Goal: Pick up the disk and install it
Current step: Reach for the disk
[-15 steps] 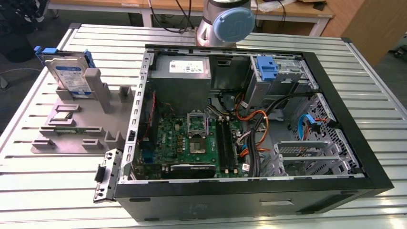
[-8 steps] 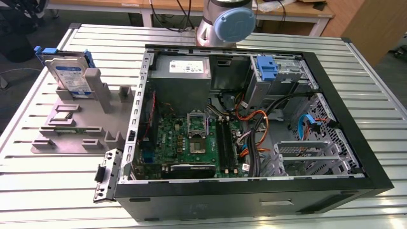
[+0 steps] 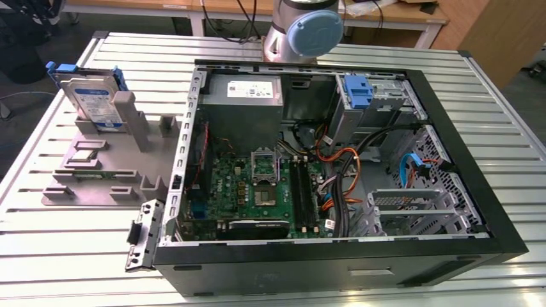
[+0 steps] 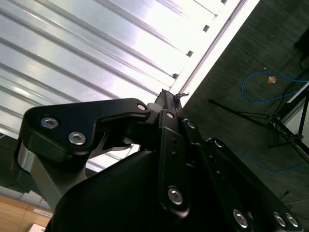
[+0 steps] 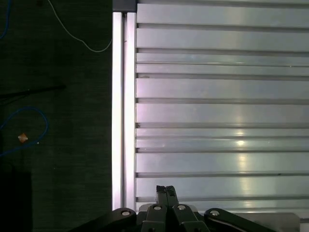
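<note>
The disk (image 3: 91, 101), a silver drive with a white-and-blue label in a bright blue carrier, stands upright in a grey fixture (image 3: 102, 167) on the exterior view's left. In both wrist views my gripper (image 5: 165, 190) (image 4: 171, 96) hangs over the slatted aluminium table (image 5: 217, 116), close to its edge. Its black fingertips are pressed together with nothing between them. The arm's grey and blue joint (image 3: 304, 29) rises behind the computer case.
An open black computer case (image 3: 477, 192) lies flat on the table, with a motherboard (image 3: 256, 188), a grey power supply (image 3: 243, 96), an upright blue bracket (image 3: 359, 89) and a metal drive cage (image 3: 410, 206). Dark floor with a blue cable (image 5: 24, 130) lies beyond the table edge.
</note>
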Tool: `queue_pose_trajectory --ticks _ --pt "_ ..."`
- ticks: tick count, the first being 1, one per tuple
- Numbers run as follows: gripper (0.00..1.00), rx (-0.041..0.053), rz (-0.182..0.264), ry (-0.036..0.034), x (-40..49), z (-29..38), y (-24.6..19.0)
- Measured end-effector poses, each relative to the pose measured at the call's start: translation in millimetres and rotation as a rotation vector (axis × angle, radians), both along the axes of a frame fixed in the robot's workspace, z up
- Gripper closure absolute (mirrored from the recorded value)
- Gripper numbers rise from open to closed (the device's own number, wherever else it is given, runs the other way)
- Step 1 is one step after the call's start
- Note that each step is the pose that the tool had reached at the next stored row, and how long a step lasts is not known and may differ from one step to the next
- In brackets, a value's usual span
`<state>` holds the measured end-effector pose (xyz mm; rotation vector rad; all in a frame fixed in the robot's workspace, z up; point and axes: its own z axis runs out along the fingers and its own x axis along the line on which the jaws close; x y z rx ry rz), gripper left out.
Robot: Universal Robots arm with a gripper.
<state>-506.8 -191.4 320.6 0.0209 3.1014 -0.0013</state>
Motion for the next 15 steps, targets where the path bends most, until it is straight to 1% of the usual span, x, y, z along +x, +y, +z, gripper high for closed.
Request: queue_pose_trajectory --ticks 3,7,13,15 --pt "0.9 0.0 0.0 0.0001 5.1 0.0 -2.0" --pt "0.9 0.0 0.0 0.0 13.5 0.0 -6.3" --pt "0.9 0.0 0.0 0.0 22.9 0.0 -17.1" --pt "0.9 0.0 0.0 0.0008 24.9 0.7 -19.7"
